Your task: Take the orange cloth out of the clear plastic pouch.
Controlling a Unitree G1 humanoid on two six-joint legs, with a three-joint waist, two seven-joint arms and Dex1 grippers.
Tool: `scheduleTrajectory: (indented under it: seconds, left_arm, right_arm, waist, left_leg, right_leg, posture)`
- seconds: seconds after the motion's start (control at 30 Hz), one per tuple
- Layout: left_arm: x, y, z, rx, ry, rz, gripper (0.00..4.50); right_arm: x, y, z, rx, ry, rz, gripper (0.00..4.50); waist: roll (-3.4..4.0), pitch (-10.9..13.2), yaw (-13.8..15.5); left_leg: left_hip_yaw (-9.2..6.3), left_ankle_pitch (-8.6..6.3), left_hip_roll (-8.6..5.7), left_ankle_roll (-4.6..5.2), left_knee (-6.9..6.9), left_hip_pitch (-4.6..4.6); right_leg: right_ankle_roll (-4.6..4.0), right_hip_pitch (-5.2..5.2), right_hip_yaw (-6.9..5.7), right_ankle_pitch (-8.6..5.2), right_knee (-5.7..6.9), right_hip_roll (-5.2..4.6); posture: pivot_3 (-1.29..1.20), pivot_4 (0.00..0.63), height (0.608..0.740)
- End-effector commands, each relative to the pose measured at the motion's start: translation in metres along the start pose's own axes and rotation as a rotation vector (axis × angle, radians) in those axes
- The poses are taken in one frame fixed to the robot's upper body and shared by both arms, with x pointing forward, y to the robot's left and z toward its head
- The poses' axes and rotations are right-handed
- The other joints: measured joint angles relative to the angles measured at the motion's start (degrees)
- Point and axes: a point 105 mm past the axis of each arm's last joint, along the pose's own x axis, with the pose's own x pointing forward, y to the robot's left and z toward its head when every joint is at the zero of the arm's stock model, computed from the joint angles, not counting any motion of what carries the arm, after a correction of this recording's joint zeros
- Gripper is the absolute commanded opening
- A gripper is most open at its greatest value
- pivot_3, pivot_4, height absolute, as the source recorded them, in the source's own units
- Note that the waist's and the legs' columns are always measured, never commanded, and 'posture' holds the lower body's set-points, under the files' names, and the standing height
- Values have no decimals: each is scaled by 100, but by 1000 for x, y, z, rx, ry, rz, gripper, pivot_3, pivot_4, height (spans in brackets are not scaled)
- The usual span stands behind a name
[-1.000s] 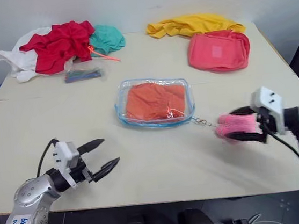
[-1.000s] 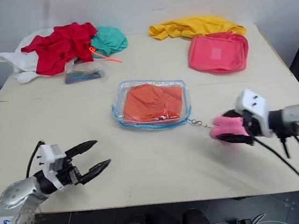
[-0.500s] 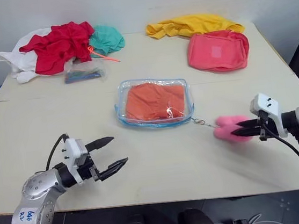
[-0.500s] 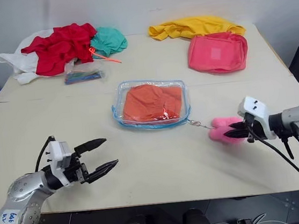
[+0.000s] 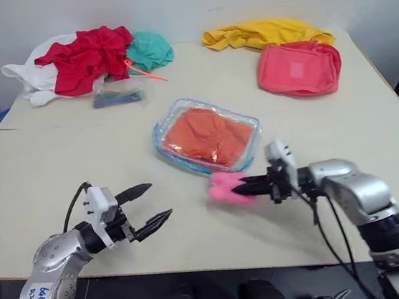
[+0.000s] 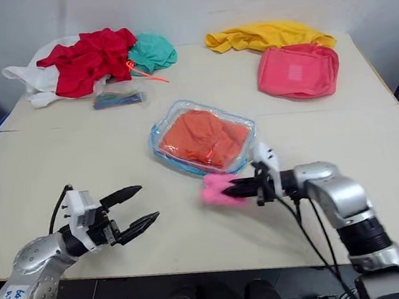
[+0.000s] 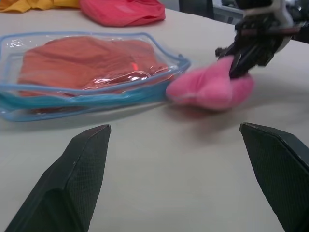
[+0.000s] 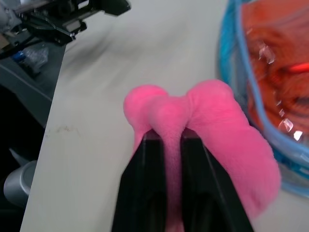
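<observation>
Right end effector (image 5: 241,186): its two black fingers were clamped on the pink plush charm (image 8: 203,125), the plush bulging out either side of them in the right wrist view.
What had just changed: a second before, this end effector had the charm between its fingers well out to the right of the clear plastic pouch (image 5: 206,135); by this moment it had swept across to the left along the pouch's near edge, taking the charm with it. The pouch had also turned on the table (image 5: 56,158), its right end swung nearer.
Meaning for the task: the charm is the zipper pull, so this sweep looked like the unzipping stroke. Whether the light-blue edging had actually parted could not be made out, and since the pouch slewed, part of the pull may only have dragged it.
Orange cloth (image 5: 208,134): lay flat inside the pouch, just beyond the right end effector's tips, not yet taken out.
Left end effector (image 5: 150,205): fingers spread wide apart and holding nothing, hovering over bare table; the pouch and charm lay ahead of it, well apart from its tips.
Risk: with nothing pinning the pouch, further pulling could slide it instead of opening it.
</observation>
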Motion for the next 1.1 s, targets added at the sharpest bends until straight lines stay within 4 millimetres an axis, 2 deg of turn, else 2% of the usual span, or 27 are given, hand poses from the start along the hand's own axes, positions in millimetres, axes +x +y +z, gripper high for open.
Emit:
scheduleTrajectory:
  seconds: [0.03,0.13,0.3,0.33,0.4,0.47,0.57,0.67,0.77,0.93,1.03,1.1]
  left_arm:
    - [15,-10,10,58,0,-110,4500]
    - [35,-17,7,124,30,-206,4500]
    - [77,-24,-1,203,34,-329,4500]
    - [84,-25,-3,219,40,-345,4500]
    - [110,-31,-6,225,23,-387,4500]
    - [124,-37,-9,228,20,-437,4500]
    - [133,-43,-13,226,25,-485,4500]
    - [140,-44,-19,188,52,-509,4500]
    - [140,-37,-37,243,146,-492,3875]
    - [131,-34,-54,261,229,-489,2330]
    - [128,-32,-59,252,252,-474,1445]
    - [128,-31,-58,247,248,-461,877]
  right_arm:
    - [-1,-8,-10,-62,4,-81,1860]
    - [-12,0,-13,-82,41,-67,2863]
    - [-42,22,6,-19,-2,-13,4487]
    - [-47,24,9,1,-2,-9,4487]
    - [-71,29,11,66,13,-19,4487]
    - [-88,30,13,117,16,-35,4487]
    - [-103,27,13,163,26,-64,4487]
    - [-115,7,15,114,20,-153,4487]
    - [-117,-32,13,-203,156,-276,4500]
    - [-92,-75,21,-586,333,-254,4500]
    - [-67,-85,26,-722,374,-180,4500]
    - [-52,-84,29,-766,366,-123,4500]
  waist:
    - [1,0,-2]
    - [1,0,3]
    - [2,-1,24]
    - [1,-1,26]
    - [2,0,33]
    - [-2,2,83]
    - [-3,2,32]
    - [-4,3,5]
    - [-4,3,-8]
    - [-3,3,-30]
    - [-3,3,-26]
    - [-3,2,-10]
  left_leg:
    - [0,0,-2,0,2,0]
    - [1,0,-4,0,3,4]
    - [1,1,-6,0,3,3]
    - [2,1,-6,0,3,2]
    - [2,1,-6,1,5,0]
    - [2,1,-7,3,8,-4]
    - [7,1,-4,4,10,-6]
    - [7,2,1,2,11,-3]
    - [10,6,-2,4,20,2]
    - [18,12,-4,4,7,14]
    - [18,15,-2,0,6,13]
    - [16,15,-2,-1,8,11]
  right_leg:
    - [0,1,1,0,2,-1]
    - [0,5,1,0,3,-1]
    - [0,6,-1,0,2,2]
    - [0,7,-3,0,1,3]
    - [1,8,-8,0,2,5]
    - [1,8,-11,0,2,6]
    - [1,5,-9,1,4,11]
    - [1,4,-9,1,7,16]
    - [2,5,-7,1,15,13]
    - [5,5,6,2,14,10]
    - [5,2,3,2,14,12]
    - [5,2,0,2,14,11]
  posture:
    - [0,150,740]
    - [0,150,740]
    - [0,150,740]
    - [0,150,740]
    - [0,150,740]
    - [0,150,740]
    - [0,150,740]
    - [0,150,740]
    - [0,150,740]
    - [0,150,740]
    - [0,150,740]
    - [0,150,740]
